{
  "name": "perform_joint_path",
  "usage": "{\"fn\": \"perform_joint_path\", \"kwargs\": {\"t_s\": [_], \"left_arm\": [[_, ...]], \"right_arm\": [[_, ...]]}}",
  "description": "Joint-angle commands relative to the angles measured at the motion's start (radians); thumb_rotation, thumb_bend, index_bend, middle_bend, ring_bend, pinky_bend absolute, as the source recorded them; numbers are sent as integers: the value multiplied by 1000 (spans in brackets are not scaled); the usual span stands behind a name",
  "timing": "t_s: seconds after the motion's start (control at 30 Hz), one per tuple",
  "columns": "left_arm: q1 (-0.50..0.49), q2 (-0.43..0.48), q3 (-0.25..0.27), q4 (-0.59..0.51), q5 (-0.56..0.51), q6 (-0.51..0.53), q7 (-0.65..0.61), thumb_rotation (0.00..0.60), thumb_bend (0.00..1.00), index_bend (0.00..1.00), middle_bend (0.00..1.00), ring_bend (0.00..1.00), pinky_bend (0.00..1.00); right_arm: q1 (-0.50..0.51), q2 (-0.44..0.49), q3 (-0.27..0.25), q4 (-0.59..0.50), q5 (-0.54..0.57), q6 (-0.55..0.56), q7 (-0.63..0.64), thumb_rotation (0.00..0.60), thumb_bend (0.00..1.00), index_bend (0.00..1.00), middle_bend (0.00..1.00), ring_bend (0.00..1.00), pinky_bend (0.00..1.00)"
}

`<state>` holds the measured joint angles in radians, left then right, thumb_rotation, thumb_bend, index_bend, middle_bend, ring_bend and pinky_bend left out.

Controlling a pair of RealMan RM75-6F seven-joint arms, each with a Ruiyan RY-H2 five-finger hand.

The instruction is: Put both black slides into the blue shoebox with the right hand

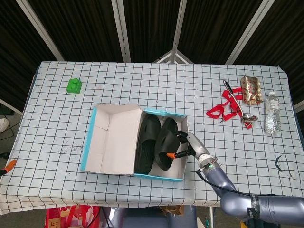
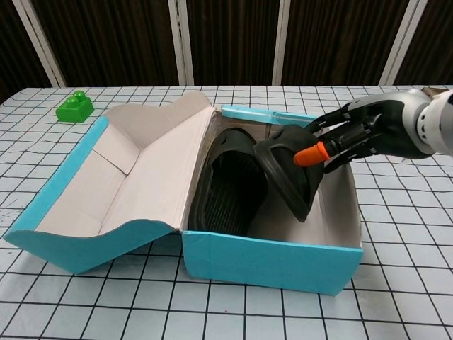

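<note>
A table covered in a white cloth with a black grid carries an open blue shoebox near its front edge, the lid folded out flat to the box's left. Well behind the shoebox and to its left sits a green toy block. Far to the shoebox's right, by the table's right edge, stands a clear water bottle; between bottle and shoebox lie a red ribbon, a metal spoon and, behind them, a shiny snack packet.
</note>
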<state>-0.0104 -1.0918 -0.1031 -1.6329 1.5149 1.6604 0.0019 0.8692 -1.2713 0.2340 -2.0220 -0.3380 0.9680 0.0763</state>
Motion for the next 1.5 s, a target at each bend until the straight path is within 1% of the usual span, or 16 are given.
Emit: {"fn": "perform_joint_path", "kwargs": {"t_s": [0.03, 0.27, 0.57, 0.73, 1.03, 1.5], "left_arm": [[0, 0, 1, 0, 2, 0, 2, 600, 164, 76, 0, 0, 0], [1, -1, -1, 0, 0, 3, 0, 600, 165, 76, 0, 0, 0], [2, 2, -2, -1, 0, 5, -6, 600, 164, 76, 0, 0, 0], [2, 2, -1, -2, 2, 6, -4, 600, 165, 76, 0, 0, 0], [2, 2, -1, -1, 3, 5, -5, 600, 165, 76, 0, 0, 0], [3, 4, -2, -1, 1, 7, -11, 600, 164, 76, 0, 0, 0]], "right_arm": [[-1, -23, -10, 17, 1, 11, -19, 600, 646, 633, 484, 300, 217], [-11, -62, -36, 31, -28, 32, -65, 600, 649, 636, 484, 300, 217], [-54, -108, -87, 30, -155, 70, -116, 600, 652, 639, 484, 300, 217], [-78, -136, -113, 48, -232, 86, -142, 600, 656, 641, 484, 299, 217], [-108, -188, -150, 96, -310, 107, -199, 600, 659, 642, 484, 300, 217], [-133, -232, -162, 146, -360, 104, -261, 600, 660, 642, 484, 299, 217]]}}
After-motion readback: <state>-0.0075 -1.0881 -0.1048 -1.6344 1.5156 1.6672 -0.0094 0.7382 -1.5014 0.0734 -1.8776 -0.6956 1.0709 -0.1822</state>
